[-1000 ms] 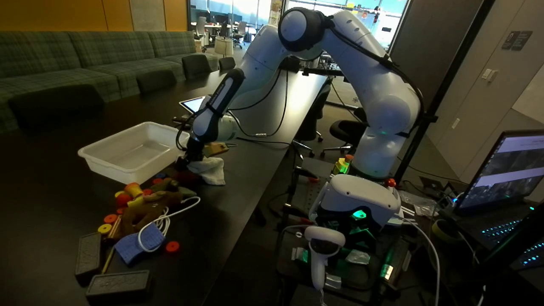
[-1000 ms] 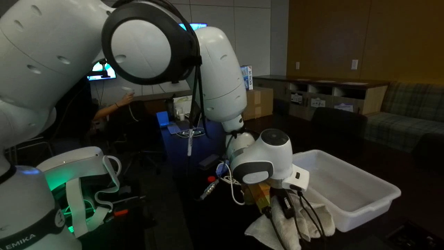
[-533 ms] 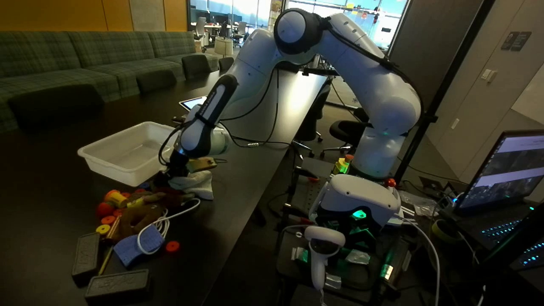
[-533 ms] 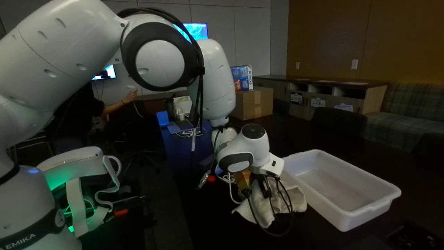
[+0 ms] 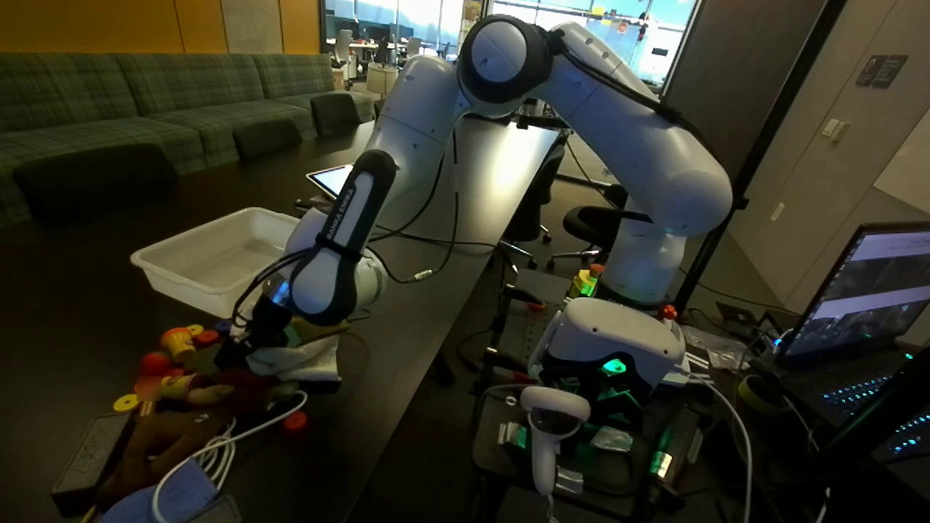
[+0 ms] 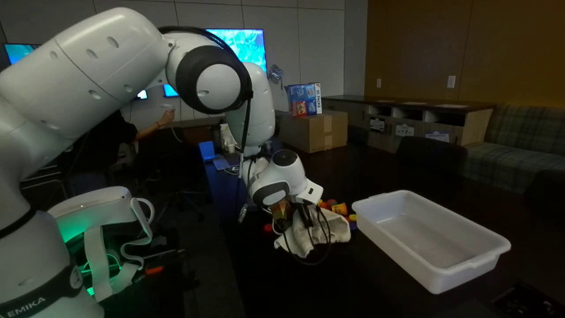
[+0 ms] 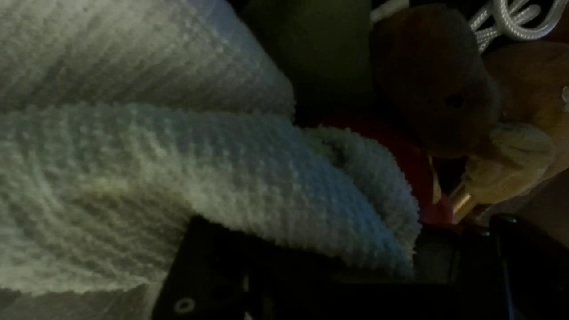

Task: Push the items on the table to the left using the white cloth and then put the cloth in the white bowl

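We have the end effector clenched on the white cloth, which droops in folds beside the items on the dark bench; the white bowl stands upright near them, the cloth outside it. In the dim wrist view the cloth seems to touch a red item, though we cannot be sure; a brown plush toy and a white cord lie close by.

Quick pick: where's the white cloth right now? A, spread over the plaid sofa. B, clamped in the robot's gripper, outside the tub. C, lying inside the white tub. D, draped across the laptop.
B: in an exterior view the white cloth is bunched in the gripper, outside the white tub.
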